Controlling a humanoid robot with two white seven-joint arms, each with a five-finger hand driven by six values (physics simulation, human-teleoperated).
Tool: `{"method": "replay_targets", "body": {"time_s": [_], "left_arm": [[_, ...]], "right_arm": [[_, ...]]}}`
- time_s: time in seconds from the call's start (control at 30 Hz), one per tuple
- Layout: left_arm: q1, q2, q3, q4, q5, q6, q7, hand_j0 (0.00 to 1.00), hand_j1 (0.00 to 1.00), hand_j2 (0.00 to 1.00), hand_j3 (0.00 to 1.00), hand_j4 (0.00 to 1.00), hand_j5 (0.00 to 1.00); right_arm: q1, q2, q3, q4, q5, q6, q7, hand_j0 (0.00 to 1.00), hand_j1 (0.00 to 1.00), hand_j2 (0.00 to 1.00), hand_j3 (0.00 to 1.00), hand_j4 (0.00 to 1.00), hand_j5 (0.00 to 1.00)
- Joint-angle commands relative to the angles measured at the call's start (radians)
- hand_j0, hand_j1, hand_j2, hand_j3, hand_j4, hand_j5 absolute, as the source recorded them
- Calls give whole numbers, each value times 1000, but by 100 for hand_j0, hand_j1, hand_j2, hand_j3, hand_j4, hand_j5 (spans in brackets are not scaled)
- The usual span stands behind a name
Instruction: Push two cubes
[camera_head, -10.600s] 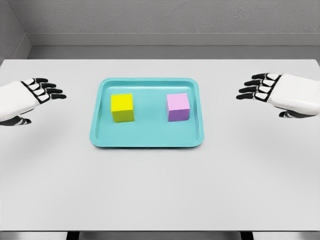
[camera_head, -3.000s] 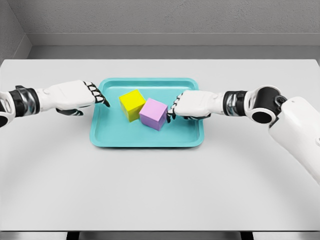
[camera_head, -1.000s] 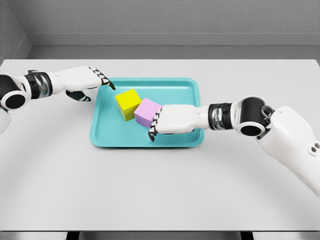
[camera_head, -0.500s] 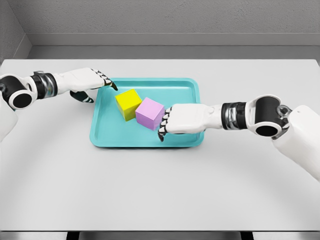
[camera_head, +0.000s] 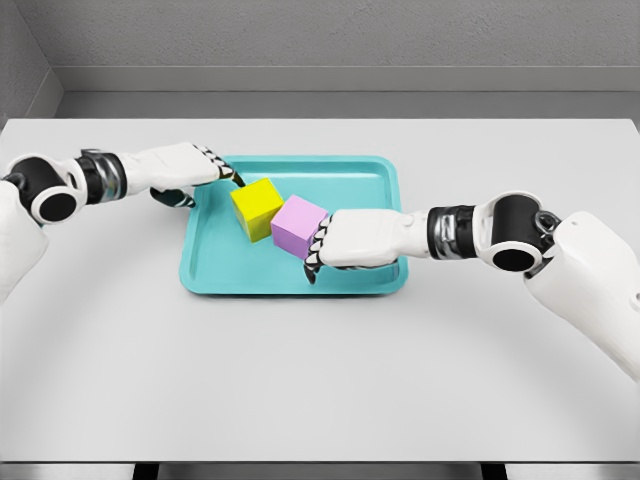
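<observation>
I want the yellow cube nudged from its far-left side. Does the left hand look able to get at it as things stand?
Probably yes. The left hand is at the tray's back-left corner, fingertips right beside the yellow cube, with nothing between. The pink cube and right hand sit on its other side.

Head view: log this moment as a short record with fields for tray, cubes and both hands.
tray: teal tray on the white table
yellow cube: in the tray, left of centre, turned askew
purple cube: in the tray, against the yellow cube's right side
left hand: at the tray's upper left corner, fingertips near the yellow cube, holding nothing
right hand: over the tray, fingertips at the purple cube's right side, holding nothing
</observation>
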Motion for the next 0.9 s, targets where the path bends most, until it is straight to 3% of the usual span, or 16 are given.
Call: {"method": "replay_targets", "body": {"time_s": [0.0,0.4,0.7,0.87], "left_arm": [[0,0,-3,-7,23,1,-9,82,82,82,82,82,82],[18,9,0,-133,29,1,-22,82,82,82,82,82,82],[20,15,0,-139,29,1,-24,82,82,82,82,82,82],[20,17,3,-126,29,1,-24,82,82,82,82,82,82]], "right_arm": [[0,4,-2,31,-4,2,0,58,58,58,58,58,58],[-2,33,6,57,-3,2,0,58,58,58,58,58,58],[-3,33,7,55,-3,2,0,58,58,58,58,58,58],[-5,1,3,49,-4,2,0,58,58,58,58,58,58]]}}
